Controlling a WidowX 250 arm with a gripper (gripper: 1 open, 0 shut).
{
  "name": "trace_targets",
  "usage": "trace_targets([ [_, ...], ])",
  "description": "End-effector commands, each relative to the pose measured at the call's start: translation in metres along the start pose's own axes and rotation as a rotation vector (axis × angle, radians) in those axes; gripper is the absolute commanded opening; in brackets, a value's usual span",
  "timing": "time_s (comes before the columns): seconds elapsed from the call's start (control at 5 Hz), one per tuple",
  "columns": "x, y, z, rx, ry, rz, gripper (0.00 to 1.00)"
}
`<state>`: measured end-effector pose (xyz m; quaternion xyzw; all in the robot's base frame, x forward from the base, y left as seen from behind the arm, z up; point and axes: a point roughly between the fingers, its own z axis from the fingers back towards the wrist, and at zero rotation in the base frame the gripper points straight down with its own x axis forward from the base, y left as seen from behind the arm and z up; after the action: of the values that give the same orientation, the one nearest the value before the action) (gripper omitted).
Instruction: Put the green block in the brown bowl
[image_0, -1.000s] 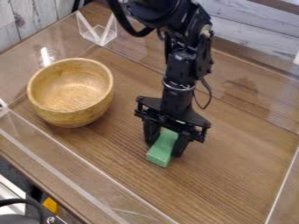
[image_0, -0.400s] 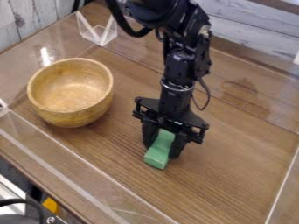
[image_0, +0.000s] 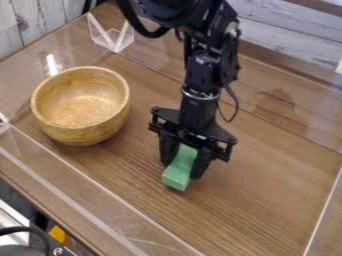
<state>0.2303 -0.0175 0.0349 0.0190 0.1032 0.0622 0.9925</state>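
Observation:
A bright green block (image_0: 182, 171) is pinched between the black fingers of my gripper (image_0: 189, 158), which points almost straight down and is shut on the block's upper end. The block's lower end is at or just above the wooden table; I cannot tell whether it touches. To the left, well apart from the gripper, the round light-brown wooden bowl (image_0: 82, 104) sits empty on the table.
Clear acrylic walls fence the wooden table (image_0: 267, 180) along its edges, with a low front wall (image_0: 80, 190) near the camera. A clear triangular stand (image_0: 110, 37) is at the back left. The black arm (image_0: 203, 60) rises above the gripper.
The gripper and the green block have shifted very slightly left and up; the grip is unchanged. The bowl has not moved.

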Motion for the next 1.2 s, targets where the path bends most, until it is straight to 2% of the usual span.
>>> trace_targets([
  [0.0, 0.001, 0.005, 0.018, -0.01, -0.053, 0.009, 0.0],
  [0.2, -0.002, 0.011, 0.03, -0.014, -0.075, 0.015, 0.0],
  [0.4, -0.006, 0.022, 0.053, -0.029, -0.124, 0.031, 0.0],
  [0.6, -0.011, 0.044, 0.07, -0.035, -0.162, 0.063, 0.0],
  [1.0, -0.01, 0.108, 0.066, -0.024, -0.174, 0.132, 0.0],
])
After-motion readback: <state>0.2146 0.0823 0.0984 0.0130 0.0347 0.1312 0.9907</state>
